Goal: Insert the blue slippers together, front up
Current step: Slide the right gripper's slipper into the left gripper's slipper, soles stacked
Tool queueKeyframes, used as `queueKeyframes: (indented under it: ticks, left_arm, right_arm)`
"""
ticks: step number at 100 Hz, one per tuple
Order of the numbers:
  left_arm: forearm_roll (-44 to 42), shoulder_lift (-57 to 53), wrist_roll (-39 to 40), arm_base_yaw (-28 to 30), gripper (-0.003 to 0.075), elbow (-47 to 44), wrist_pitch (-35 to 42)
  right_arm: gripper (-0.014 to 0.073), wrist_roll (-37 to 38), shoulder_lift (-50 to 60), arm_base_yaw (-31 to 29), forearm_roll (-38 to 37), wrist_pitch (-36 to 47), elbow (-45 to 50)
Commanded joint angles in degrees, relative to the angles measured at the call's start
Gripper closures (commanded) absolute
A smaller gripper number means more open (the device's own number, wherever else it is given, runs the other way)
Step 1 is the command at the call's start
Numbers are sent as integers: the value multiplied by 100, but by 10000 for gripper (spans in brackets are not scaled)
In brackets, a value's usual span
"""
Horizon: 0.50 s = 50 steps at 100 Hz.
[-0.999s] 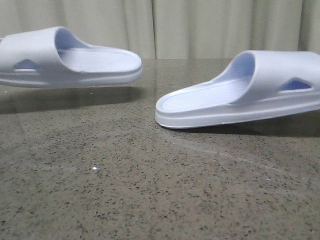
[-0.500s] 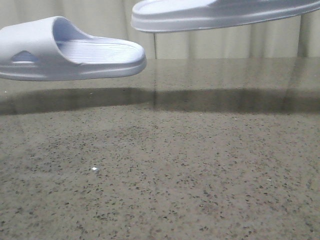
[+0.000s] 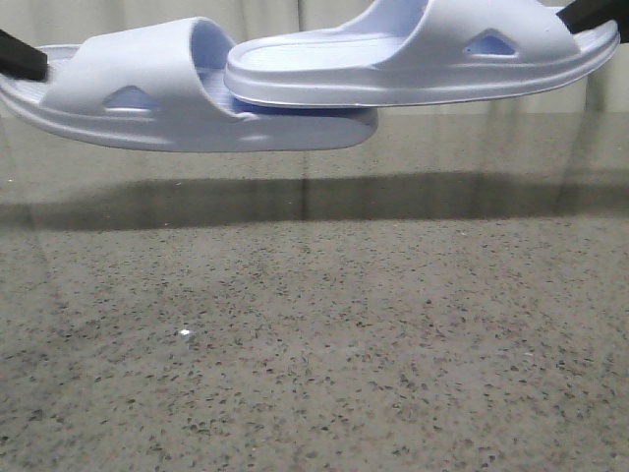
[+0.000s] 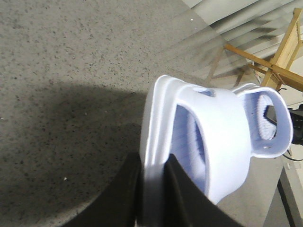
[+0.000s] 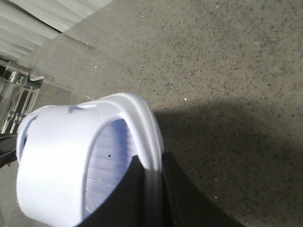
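Two blue slippers up in air above speckled table (image 3: 314, 344). Left slipper (image 3: 157, 93) held at heel by left gripper (image 4: 152, 198), black fingers (image 4: 125, 196) pinching heel edge. Right slipper (image 3: 432, 59) held at heel by right gripper (image 5: 154, 201), jaws pinching heel edge too. Right slipper's toe lies on top of left slipper's footbed, pushed toward its strap. Dark shadow on table below.
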<state>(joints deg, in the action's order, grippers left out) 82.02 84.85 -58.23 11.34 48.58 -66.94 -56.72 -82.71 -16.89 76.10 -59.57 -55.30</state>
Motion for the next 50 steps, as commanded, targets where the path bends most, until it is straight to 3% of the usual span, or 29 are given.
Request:
queueKeyframes:
  ticks: [1, 50]
  left_arm:
    - [633, -207, 94, -176, 705, 158, -564]
    - [1161, -207, 155, -948, 705, 158, -564]
  right_arm:
    - [694, -236, 59, 59, 487, -78, -195]
    - [694, -963, -1055, 1097, 1277, -253, -311]
